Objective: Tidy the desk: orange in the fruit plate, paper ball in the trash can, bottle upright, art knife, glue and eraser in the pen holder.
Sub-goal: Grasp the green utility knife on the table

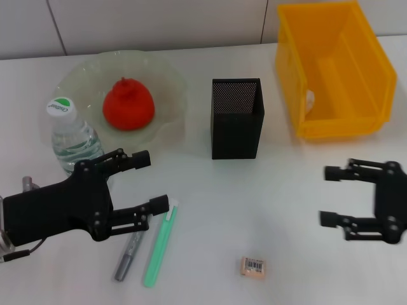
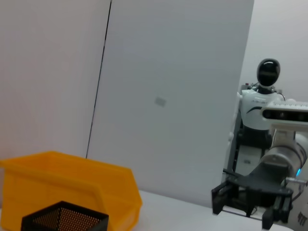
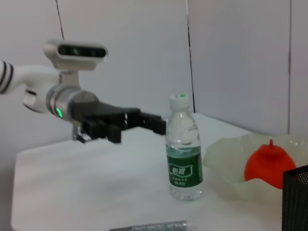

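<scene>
The orange [image 1: 128, 105] lies in the fruit plate [image 1: 170, 82] at the back left. In front of the plate the bottle [image 1: 71, 136] stands upright. My left gripper [image 1: 152, 180] hovers open and empty just right of the bottle, over the upper ends of a slim green tool [image 1: 159, 239] and a grey pen-shaped tool [image 1: 129, 253]. These two are the art knife and the glue, though I cannot tell which is which. The eraser [image 1: 253, 266] lies near the front edge. The pen holder [image 1: 236, 118] stands mid-table. A small white patch, probably the paper ball [image 1: 310, 98], shows inside the trash can [image 1: 343, 121]. My right gripper [image 1: 329, 196] hangs open in front of the can.
The white table ends at a pale wall behind the plate and the can. The right wrist view shows the bottle [image 3: 184, 149], the plate [image 3: 226, 159] with the orange [image 3: 267, 164], and my left gripper [image 3: 154, 124]. My right gripper [image 2: 240, 199] and the trash can [image 2: 72, 183] appear in the left wrist view.
</scene>
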Controlling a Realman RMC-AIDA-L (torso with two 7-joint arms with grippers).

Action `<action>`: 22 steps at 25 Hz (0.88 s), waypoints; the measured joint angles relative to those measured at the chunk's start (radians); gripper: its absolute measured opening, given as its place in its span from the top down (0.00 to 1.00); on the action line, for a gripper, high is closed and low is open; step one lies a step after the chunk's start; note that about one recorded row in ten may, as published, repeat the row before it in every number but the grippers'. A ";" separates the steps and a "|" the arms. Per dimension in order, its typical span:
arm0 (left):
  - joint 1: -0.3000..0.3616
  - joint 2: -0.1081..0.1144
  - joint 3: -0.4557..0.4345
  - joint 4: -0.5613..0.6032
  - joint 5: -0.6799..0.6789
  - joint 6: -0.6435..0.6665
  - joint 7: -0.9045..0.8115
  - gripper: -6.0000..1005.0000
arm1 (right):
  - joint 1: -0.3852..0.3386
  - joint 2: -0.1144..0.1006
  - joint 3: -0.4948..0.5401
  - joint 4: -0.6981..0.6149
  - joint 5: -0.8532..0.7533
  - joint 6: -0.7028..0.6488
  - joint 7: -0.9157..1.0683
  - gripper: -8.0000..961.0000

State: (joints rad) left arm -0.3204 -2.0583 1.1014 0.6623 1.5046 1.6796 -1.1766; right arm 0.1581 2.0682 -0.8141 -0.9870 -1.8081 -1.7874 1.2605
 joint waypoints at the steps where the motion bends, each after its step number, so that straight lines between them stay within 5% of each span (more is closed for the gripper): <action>1: 0.000 0.000 0.002 0.000 0.008 -0.001 0.003 0.16 | -0.012 -0.001 0.031 -0.009 -0.007 -0.035 -0.001 0.20; 7: -0.002 -0.003 0.002 0.010 0.069 -0.003 -0.010 0.16 | -0.064 -0.001 0.177 -0.060 -0.046 -0.191 -0.027 0.20; 22: -0.015 -0.009 0.012 0.037 0.142 -0.052 -0.097 0.16 | -0.027 0.009 0.194 -0.025 -0.116 -0.192 -0.019 0.20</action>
State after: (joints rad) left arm -0.3350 -2.0671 1.1137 0.6992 1.6461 1.6275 -1.2734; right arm 0.1306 2.0768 -0.6198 -1.0124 -1.9241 -1.9790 1.2411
